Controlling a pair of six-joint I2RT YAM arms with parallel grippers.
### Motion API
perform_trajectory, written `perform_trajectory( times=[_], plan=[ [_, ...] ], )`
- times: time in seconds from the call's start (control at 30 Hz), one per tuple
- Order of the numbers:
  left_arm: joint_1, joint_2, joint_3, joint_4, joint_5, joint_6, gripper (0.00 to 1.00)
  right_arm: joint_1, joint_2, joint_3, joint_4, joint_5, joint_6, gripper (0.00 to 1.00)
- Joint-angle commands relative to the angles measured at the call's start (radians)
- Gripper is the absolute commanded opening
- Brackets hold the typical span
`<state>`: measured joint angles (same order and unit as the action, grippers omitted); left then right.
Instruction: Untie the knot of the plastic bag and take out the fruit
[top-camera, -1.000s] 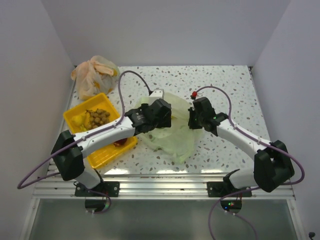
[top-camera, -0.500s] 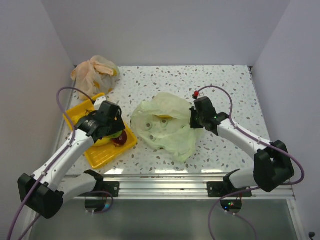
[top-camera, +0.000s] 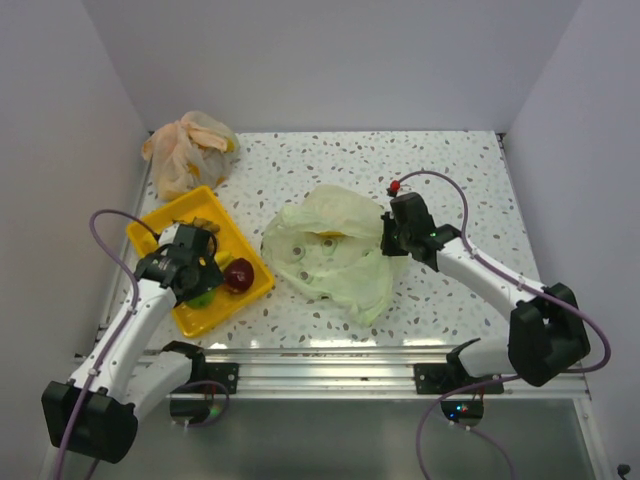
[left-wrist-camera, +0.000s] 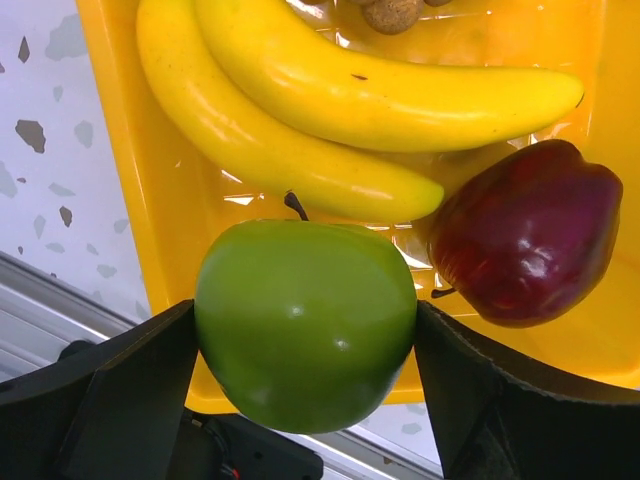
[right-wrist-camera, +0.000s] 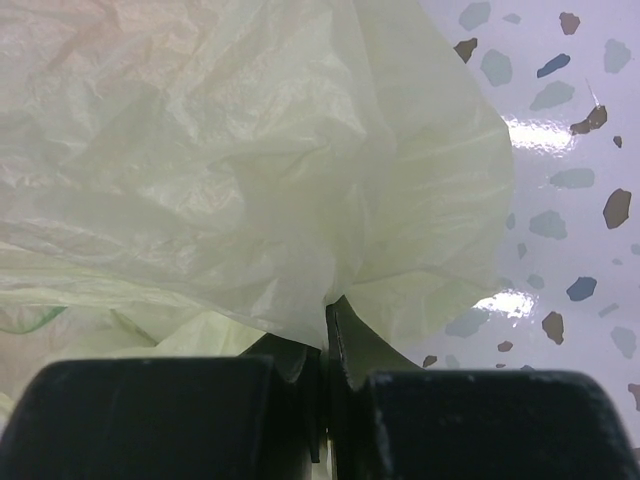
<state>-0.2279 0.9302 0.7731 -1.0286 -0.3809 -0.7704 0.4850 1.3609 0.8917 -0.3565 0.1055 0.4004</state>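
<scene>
Change since half a second back: my left arm has swung further toward its own base and carried its load to the near end of the tray. My right arm has not shifted on the bag.

Left gripper (left-wrist-camera: 302, 335): jaws opening to release a glossy green round fruit (left-wrist-camera: 305, 320), one pad on each flank.
- Handling, judged: rigid, smooth skin, fairly weighty, likely slippery. Hold across the widest part, as I had it.
- Cannot tell whether it touches the tray floor or hangs just above.

Beyond these fingers: a shallow yellow plastic tray (left-wrist-camera: 110, 150). In it lie two yellow bananas (left-wrist-camera: 350, 90), and a dark red apple (left-wrist-camera: 525, 245) sits just right of the green fruit. A small brown round fruit (left-wrist-camera: 390, 12) shows at the far edge.

Right gripper (right-wrist-camera: 325, 340): fingers pressed together, pinching a fold of the thin, crinkly, pale green translucent plastic bag (right-wrist-camera: 250, 150).
- The bag (top-camera: 330, 265) spreads to the left of these fingers, slumped on the speckled table (top-camera: 450, 170).
- Handling, judged: light, limp and slick, and it will tear under a hard pull. Take a bunched fold or a handle, never a single layer.
- A yellow-orange patch (top-camera: 328, 236) shows through the film just left of my right fingers, so probably one fruit is still inside.
- Knot state: cannot tell.

Well beyond the left fingers: a crumpled orange-beige plastic bag (top-camera: 185, 150), not mine to handle.
</scene>
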Motion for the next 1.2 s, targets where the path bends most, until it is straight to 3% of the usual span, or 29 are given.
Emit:
perform_trajectory(
  times=[0.0,0.07,0.1,0.2,0.3,0.37,0.57,0.7,0.9,1.17],
  plan=[
    [0.012,-0.005,0.002,0.012,-0.007,0.022,0.92,-0.003,-0.037,0.000,0.008,-0.009,0.003,0.03],
    [0.012,-0.008,0.009,0.006,-0.021,0.022,0.96,-0.003,-0.045,0.000,0.007,-0.004,-0.005,0.08],
    [0.012,-0.011,0.020,0.005,-0.024,0.023,1.00,-0.003,-0.048,0.003,0.004,-0.009,-0.008,0.16],
    [0.012,-0.025,0.038,0.002,-0.023,0.026,1.00,-0.003,-0.052,0.024,-0.009,-0.023,-0.032,0.23],
    [0.012,-0.040,0.064,0.010,-0.004,0.039,1.00,-0.003,-0.054,0.049,-0.024,-0.050,-0.070,0.38],
    [0.010,-0.048,0.081,0.028,0.037,0.062,1.00,-0.002,-0.054,0.076,-0.050,-0.090,-0.109,0.53],
    [-0.005,-0.099,0.123,0.155,0.236,0.092,1.00,0.007,-0.065,0.170,-0.110,-0.176,-0.195,0.84],
    [-0.054,-0.123,0.129,0.229,0.319,0.069,1.00,0.026,-0.036,0.246,-0.154,-0.210,-0.274,0.98],
    [-0.266,-0.082,0.124,0.389,0.275,-0.024,1.00,0.050,0.050,0.410,-0.248,-0.199,-0.448,0.99],
    [-0.415,0.125,0.092,0.601,0.209,-0.061,1.00,0.058,0.263,0.598,-0.355,-0.217,-0.630,0.99]
  ],
)
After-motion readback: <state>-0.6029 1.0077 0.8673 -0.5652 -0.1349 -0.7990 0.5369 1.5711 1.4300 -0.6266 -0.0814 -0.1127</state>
